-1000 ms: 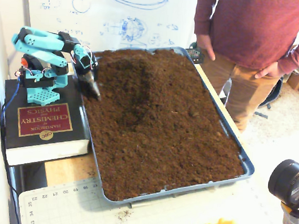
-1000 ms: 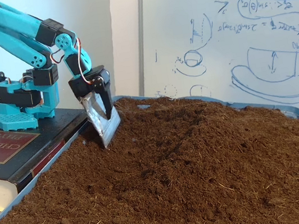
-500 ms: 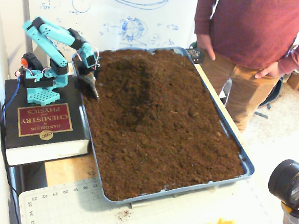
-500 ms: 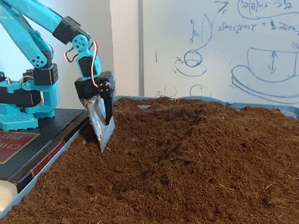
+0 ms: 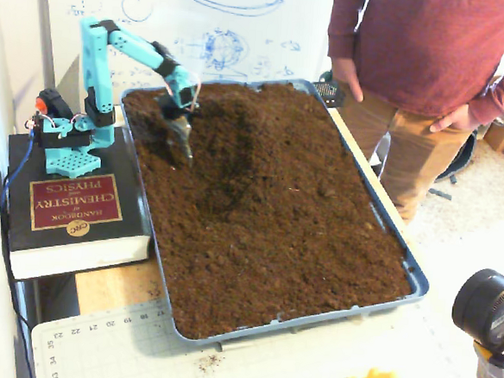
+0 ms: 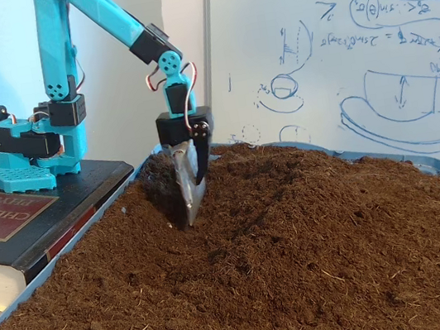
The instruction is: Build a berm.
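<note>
Soil [image 5: 275, 225] fills blue tray [image 5: 414, 278]; fingers [image 6: 191, 188] seemingly closed, tip touching soil.

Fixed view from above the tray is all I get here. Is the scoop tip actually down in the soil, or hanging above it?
Observer: In a fixed view near soil level, the gripper points almost straight down, and the tip of its metal blade meets the soil.
Operator: Is the ground raised there?
Observer: No. The berm stands higher to the right of the blade and slopes down toward it.
Operator: Gripper open or shut?
Observer: The blade sits close against the black finger, but I cannot tell whether it is shut.
</note>
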Controlling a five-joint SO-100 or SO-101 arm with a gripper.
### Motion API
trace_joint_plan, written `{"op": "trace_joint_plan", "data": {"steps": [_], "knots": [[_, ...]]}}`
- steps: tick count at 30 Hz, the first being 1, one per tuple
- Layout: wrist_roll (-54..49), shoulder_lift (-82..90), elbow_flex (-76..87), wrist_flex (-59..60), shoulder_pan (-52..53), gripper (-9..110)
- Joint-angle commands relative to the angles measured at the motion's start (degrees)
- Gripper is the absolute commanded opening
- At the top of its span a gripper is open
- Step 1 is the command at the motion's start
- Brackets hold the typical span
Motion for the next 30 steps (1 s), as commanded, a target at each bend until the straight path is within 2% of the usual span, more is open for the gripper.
{"op": "trace_joint_plan", "data": {"steps": [1, 10, 19, 25, 30], "knots": [[0.4, -1.1, -9.7, -1.1, 1.5, 0], [0.4, -3.3, -20.8, -0.5, 2.6, 0], [0.6, 3.5, -21.1, 0.4, 2.0, 0], [1.1, 14.8, -16.8, 14.1, -2.0, 0], [7.6, 23.0, -15.6, 23.4, -5.3, 0]]}}
